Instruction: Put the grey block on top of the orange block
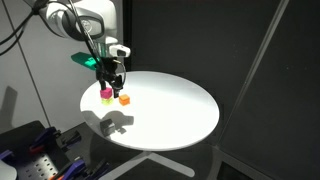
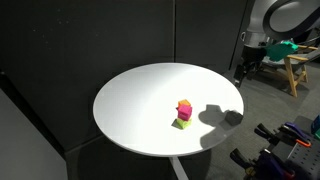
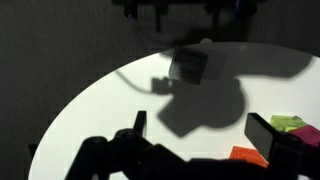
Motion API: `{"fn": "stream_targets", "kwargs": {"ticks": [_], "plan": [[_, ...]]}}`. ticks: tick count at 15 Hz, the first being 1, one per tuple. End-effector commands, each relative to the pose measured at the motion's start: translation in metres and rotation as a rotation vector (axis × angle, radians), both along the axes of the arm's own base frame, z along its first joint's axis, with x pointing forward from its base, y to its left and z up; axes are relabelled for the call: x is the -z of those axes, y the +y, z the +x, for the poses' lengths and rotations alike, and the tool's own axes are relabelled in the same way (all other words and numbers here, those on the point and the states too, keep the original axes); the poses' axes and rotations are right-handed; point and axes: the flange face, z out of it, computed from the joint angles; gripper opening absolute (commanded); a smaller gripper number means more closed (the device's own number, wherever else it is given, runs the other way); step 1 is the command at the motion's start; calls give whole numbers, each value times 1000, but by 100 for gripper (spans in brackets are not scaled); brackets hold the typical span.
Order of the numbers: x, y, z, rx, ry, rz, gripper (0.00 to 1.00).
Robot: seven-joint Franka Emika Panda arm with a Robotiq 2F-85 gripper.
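On the round white table (image 1: 170, 112), mid-frame in both exterior views, the magenta cube is stacked on the yellow-green block. Gripper (image 3: 200, 125) is hovering at the table's edge, fingers spread wide and pinching nothing. Grey block (image 3: 190, 65) is sitting alone in the upper centre of the wrist view, near the rim and clear of the fingers. Orange block (image 3: 248, 155) is lying lower right, by the yellow-green block (image 3: 288, 122) and magenta cube (image 1: 106, 93). Judgement: grasp, carry and placing are all still pending.
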Motion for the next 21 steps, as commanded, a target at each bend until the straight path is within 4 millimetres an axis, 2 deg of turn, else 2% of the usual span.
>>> {"fn": "stream_targets", "kwargs": {"ticks": [1,4,14,21], "plan": [[0,0,0,0,0,0,100],[1,1,-2,-4,1,-1,100],[47,5,-25,40,36,-13,100],[75,12,-22,82,-4,-11,100]]}}
